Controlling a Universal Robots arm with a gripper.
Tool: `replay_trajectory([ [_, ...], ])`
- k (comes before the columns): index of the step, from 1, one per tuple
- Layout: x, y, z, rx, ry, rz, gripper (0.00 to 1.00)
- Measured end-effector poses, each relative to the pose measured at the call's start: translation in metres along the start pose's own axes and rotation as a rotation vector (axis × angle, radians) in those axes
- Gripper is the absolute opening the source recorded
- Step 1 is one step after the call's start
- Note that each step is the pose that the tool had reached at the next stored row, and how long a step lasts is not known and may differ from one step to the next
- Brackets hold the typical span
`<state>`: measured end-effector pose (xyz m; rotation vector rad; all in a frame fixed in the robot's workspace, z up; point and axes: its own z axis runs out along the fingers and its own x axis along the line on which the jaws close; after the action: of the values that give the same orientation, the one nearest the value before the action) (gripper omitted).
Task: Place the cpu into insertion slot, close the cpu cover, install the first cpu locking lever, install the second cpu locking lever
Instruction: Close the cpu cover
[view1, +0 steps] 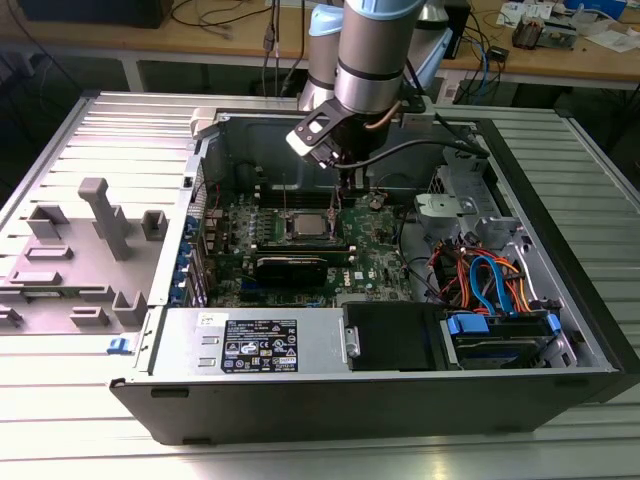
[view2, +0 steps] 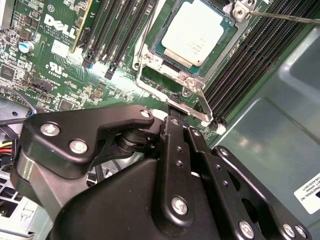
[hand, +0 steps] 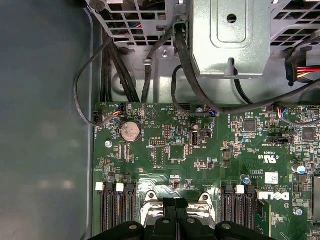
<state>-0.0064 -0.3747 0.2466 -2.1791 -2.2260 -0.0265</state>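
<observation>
The gripper (view2: 173, 119), fingers drawn together, hangs just beside the insertion slot (view2: 158, 46), over the green motherboard (hand: 210, 150). The cpu (view2: 192, 32) lies in that slot, silver top up. The cpu cover (view2: 170, 68) stands open beside it. A thin lever (view2: 148, 35) stands unlatched beside the slot.

Exterior view: high, oblique, looking down into the open computer case (view1: 350, 400). Both wrist views: close over its motherboard (view2: 65, 75) (hand: 200, 150), which all three share.
</observation>
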Motion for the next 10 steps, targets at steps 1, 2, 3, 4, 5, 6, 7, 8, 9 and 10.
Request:
replay_trajectory([
  [1,0.0,-0.0002,0.0,0.0,0.0,0.0,0.11],
  [2,0.0,-0.0005,0.0,0.0,0.0,0.0,0.11],
  [3,0.0,-0.0006,0.0,0.0,0.0,0.0,0.11],
  [4,0.0,-0.0009,0.0,0.0,0.0001,0.0,0.11],
  [5,0.0,-0.001,0.0,0.0,0.0001,0.0,0.11],
  [6,0.0,-0.0013,0.0,0.0,0.0,0.0,0.11],
  [7,0.0,-0.0015,0.0,0.0,0.0,0.0,0.11],
  [8,0.0,-0.0018,0.0,0.0,0.0,0.0,0.11],
  [9,0.0,-0.0021,0.0,0.0,0.0,0.0,0.11],
  [10,0.0,-0.0025,0.0,0.0,0.0,0.0,0.11],
])
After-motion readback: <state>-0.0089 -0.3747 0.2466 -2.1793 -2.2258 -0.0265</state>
